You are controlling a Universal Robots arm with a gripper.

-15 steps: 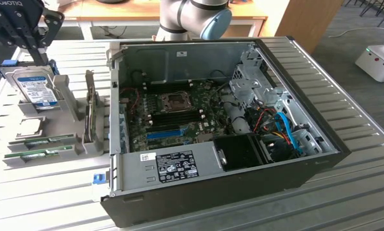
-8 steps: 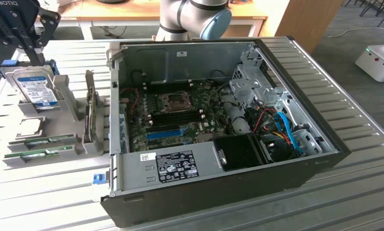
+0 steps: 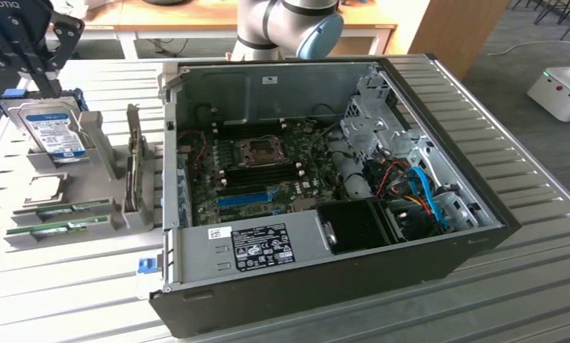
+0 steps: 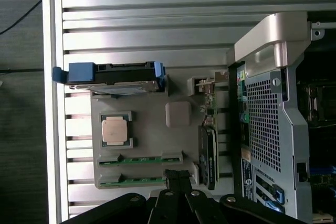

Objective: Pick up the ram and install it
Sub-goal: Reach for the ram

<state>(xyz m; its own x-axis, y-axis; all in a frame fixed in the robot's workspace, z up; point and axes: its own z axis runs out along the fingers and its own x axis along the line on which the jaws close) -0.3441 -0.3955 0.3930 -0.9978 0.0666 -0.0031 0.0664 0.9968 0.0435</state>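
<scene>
— How far along is it?
— Nothing done yet, I'd judge. The ram [image 3: 54,230] lies in the grey holder [image 4: 147,140], in the slot farthest from the hard drive [image 3: 58,132], with its twin stick [image 3: 73,209] one slot nearer. The gripper [image 4: 177,176] hangs over the holder, near the hard drive, its fingers pressed together on nothing
— So what's left?
— The pick, the carry and the seating. The memory slots [image 3: 266,175] in the open computer case [image 3: 295,286], well apart from the hard drive, look unfilled
— Anything in the way?
— An upright expansion card [image 3: 133,161] stands between the hard drive and the case, and a processor chip [image 3: 42,187] lies between the hard drive and the sticks
</scene>
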